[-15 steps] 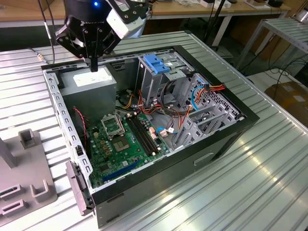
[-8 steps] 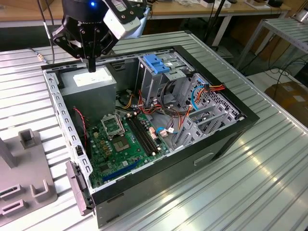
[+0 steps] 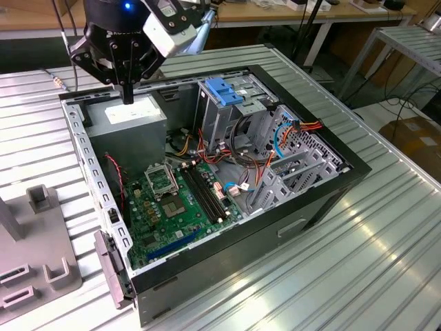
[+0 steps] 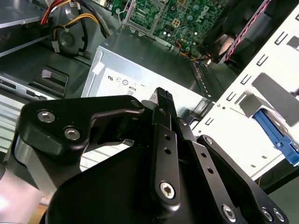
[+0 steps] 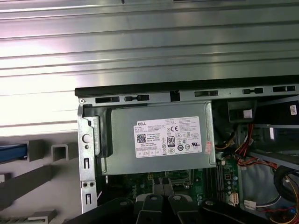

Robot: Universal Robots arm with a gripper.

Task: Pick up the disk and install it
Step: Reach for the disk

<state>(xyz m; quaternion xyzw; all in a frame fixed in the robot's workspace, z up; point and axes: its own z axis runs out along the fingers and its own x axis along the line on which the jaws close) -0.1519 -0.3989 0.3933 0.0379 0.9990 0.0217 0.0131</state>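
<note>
Bright overhead light; glare whitens the ribbed table (image 3: 386, 227), strongest in the first wrist view. The computer case (image 3: 227, 276) lies softly shadowed within.

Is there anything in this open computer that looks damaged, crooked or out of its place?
Nothing stands out. The case lies open on its side, the power supply sits square in its corner, and the cables run loose but look unbroken. The hand hangs shut and empty above the power supply.

Robotics lab or workshop; opened computer case (image 3: 275, 234) on ribbed metal table (image 3: 372, 269); wooden workbenches (image 3: 269, 11) behind; cardboard box (image 3: 413, 134).
</note>
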